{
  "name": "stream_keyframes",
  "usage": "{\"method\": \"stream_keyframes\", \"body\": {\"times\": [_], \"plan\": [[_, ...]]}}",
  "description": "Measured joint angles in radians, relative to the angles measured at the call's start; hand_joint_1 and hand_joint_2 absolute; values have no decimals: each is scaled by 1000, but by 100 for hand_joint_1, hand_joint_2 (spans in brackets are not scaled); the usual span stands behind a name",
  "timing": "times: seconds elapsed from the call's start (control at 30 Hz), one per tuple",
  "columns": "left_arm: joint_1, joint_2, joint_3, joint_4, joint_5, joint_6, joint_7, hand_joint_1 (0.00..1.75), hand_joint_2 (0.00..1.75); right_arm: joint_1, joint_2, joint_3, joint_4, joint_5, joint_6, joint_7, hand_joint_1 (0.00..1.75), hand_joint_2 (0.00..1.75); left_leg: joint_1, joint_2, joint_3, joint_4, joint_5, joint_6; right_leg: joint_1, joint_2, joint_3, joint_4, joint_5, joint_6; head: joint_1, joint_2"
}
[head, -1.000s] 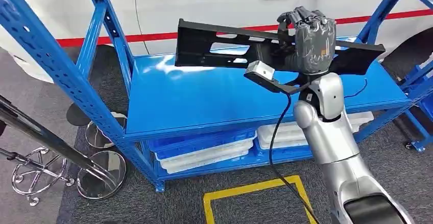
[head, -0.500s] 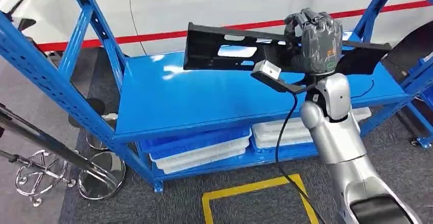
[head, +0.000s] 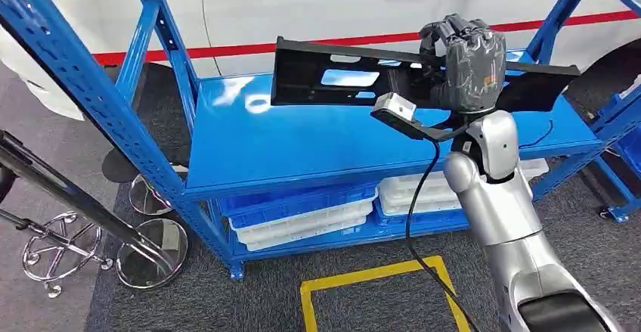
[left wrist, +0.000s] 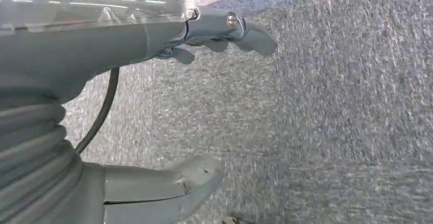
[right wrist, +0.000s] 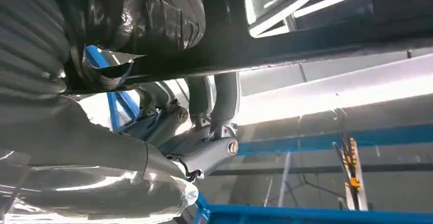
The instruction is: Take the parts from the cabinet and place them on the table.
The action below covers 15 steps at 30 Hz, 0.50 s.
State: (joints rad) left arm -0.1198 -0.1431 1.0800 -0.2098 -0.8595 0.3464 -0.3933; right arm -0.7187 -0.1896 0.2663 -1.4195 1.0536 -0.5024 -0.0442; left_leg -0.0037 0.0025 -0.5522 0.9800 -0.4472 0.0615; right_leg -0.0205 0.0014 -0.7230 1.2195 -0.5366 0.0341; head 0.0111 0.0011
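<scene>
R hand grips black part above shelf; L hand empty, fingers apart.

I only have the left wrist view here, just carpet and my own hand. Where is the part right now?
Observer: The long black part is in the right hand, lifted above the blue shelf of the rack.
Operator: Is it level?
Observer: Roughly. It runs sideways across the head view, extending to both sides of the hand.
Operator: Anything underneath it on that shelf?
Observer: In the head view the shelf surface under it looks bare. White trays sit on the lower shelf.
Operator: And my left hand?
Observer: The left hand holds nothing, its fingers apart over grey carpet.
</scene>
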Motion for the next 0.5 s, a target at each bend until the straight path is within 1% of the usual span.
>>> {"method": "stream_keyframes", "body": {"times": [0.03, 0.07, 0.1, 0.13, 0.17, 0.2, 0.23, 0.27, 0.3, 0.33, 0.37, 0.4, 0.43, 0.47, 0.5], "plan": [[2, 0, 0, 0, 0, 0, 0, 0, 175, 6, -1, 0, 0, -1, 0, 0, 175, 175, -2, 0, -7, 3, 2, 0, -1, 0, -25, 67, -29, 2, 0, 0], [3, 0, 0, 0, 1, 0, 0, 0, 175, 11, -2, 0, 0, -1, 0, 0, 175, 175, -2, 0, -14, 9, 3, 0, -1, 0, -36, 104, -37, 4, 0, 0], [5, 0, 1, 0, 1, 0, 0, 0, 175, 15, -2, 0, 2, -1, 0, 0, 175, 175, -2, 0, -21, 15, 3, -1, -1, -1, -24, 94, -24, 4, 0, 0], [6, 0, 1, 0, 4, 0, 0, 0, 175, 16, -2, 0, 2, -1, 1, 0, 175, 175, -2, -1, -28, 22, 3, -1, -3, -1, 11, 41, 7, 4, 0, 0], [7, 0, 2, 0, 4, 0, 0, 0, 175, 15, -1, 0, 2, -1, 1, 0, 175, 175, -2, -2, -33, 31, 2, -3, -3, -1, 58, -38, 42, 4, 0, 0], [7, 0, 2, 0, 6, 0, -1, 0, 175, 14, 0, 0, 2, 0, 0, 0, 175, 175, -2, -3, -38, 40, -1, -7, -4, -1, 99, -108, 69, 3, 0, 0], [8, 0, 3, 0, 7, 0, -1, 0, 175, 13, 3, 0, 3, 4, 0, 0, 175, 175, -5, -3, -50, 49, -4, -13, 0, -1, 125, -158, 51, -4, 0, 0], [7, 0, 4, 0, 7, 0, -2, 0, 175, 14, 8, 0, 5, 9, 0, 0, 175, 175, -8, -4, -57, 62, -4, -16, 4, 0, 118, -163, 63, -12, -1, 0], [8, 2, 6, -1, 9, 0, -3, 0, 175, 16, 12, 0, 9, 13, -1, 0, 175, 175, -6, -4, -60, 61, 0, -22, 4, 0, 113, -160, 64, -16, 0, 0], [10, 3, 7, -1, 10, 0, -4, 0, 175, 17, 17, 1, 14, 16, -2, 1, 175, 175, -6, -4, -61, 57, 4, -29, 8, 0, 111, -159, 67, -21, 0, 0], [11, 3, 7, -1, 10, -1, -4, 0, 175, 17, 21, 1, 18, 16, -2, 1, 175, 175, -5, -5, -62, 58, 7, -34, 8, 0, 110, -162, 71, -28, 0, 0], [11, 5, 7, -2, 10, -1, -4, 0, 175, 17, 24, 1, 22, 18, -3, 1, 175, 175, -3, -7, -68, 64, -2, -39, -1, -4, 111, -172, 79, -40, 0, 0], [12, 5, 7, -2, 10, 0, -4, 0, 175, 16, 30, 1, 26, 19, -3, 1, 175, 175, -1, -6, -76, 87, -30, -48, -1, -6, 110, -175, 84, -46, 0, 0], [11, 5, 7, -2, 9, -1, -4, 0, 175, 16, 38, 1, 30, 19, -3, 1, 175, 175, 1, -6, -95, 140, -71, -55, -2, -7, 106, -177, 89, -52, 0, 0], [10, 6, 7, -2, 9, -1, -4, 0, 175, 16, 44, 1, 33, 19, -5, 1, 175, 175, 4, -6, -128, 224, -119, -61, -2, -7, 99, -177, 93, -52, 0, 0]]}}
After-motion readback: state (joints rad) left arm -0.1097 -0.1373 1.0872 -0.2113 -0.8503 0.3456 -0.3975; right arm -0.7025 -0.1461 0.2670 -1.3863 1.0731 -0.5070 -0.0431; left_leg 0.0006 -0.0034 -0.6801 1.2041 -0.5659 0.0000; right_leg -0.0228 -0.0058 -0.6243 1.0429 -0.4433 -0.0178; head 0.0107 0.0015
